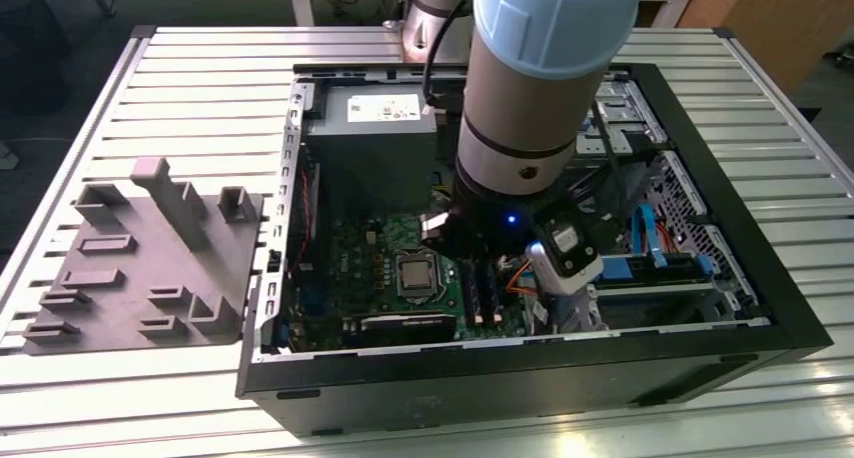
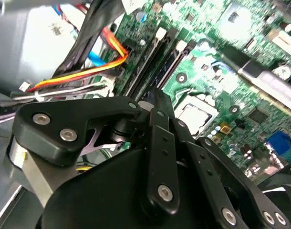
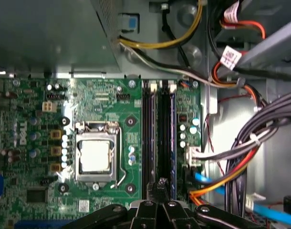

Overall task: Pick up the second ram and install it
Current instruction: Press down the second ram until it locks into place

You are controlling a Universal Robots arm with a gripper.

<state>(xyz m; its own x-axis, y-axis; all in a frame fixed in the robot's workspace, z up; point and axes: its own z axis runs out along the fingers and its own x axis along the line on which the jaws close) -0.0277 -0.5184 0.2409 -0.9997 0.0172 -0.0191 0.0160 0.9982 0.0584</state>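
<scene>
Slatted table (image 1: 200, 88), open computer case (image 1: 747, 308) (labels unreadable), end effector (image 3: 161, 191) above memory slots (image 3: 157, 133).

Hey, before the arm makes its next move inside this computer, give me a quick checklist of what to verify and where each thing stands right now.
1. Gripper lined up over the memory slots, beside the processor socket: ok.
2. Gripper state known: ok, it looks shut in the first wrist view.
3. Ram held: no; fully seated in a slot: cannot tell.
4. Cable bundle off to the side of the slots, not lying across them: ok.
5. Computer case open on top and resting flat on the table: ok.
</scene>
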